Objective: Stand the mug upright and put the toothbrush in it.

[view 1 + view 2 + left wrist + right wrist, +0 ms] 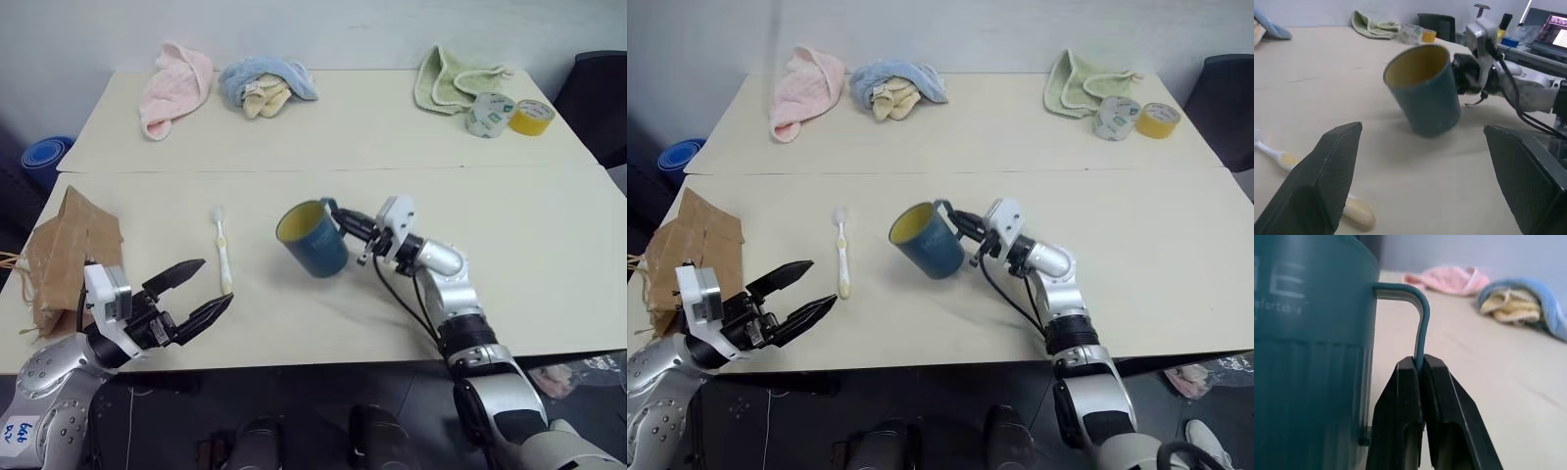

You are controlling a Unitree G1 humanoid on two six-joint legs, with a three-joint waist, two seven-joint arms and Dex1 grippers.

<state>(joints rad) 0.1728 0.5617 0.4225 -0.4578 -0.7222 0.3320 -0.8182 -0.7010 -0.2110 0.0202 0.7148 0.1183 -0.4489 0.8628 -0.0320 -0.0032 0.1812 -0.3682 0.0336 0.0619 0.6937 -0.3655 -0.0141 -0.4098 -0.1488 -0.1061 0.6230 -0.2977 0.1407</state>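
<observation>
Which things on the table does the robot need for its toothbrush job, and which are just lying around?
For the job:
- mug, tilted, its handle pinched by the right gripper
- toothbrush, lying flat near the open left gripper

Just lying about:
- pink towel
- blue towel
- green towel
- grey tape roll
- yellow tape roll
- brown paper bag

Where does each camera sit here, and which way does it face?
Left and right eye views: head cameras looking down over the table; both arms show, the right gripper shut on the handle of the tilted mug.
Left wrist view: looks between the open left gripper at mug and toothbrush.
Right wrist view: looks along its shut fingers at the handle.
All share the mug.
</observation>
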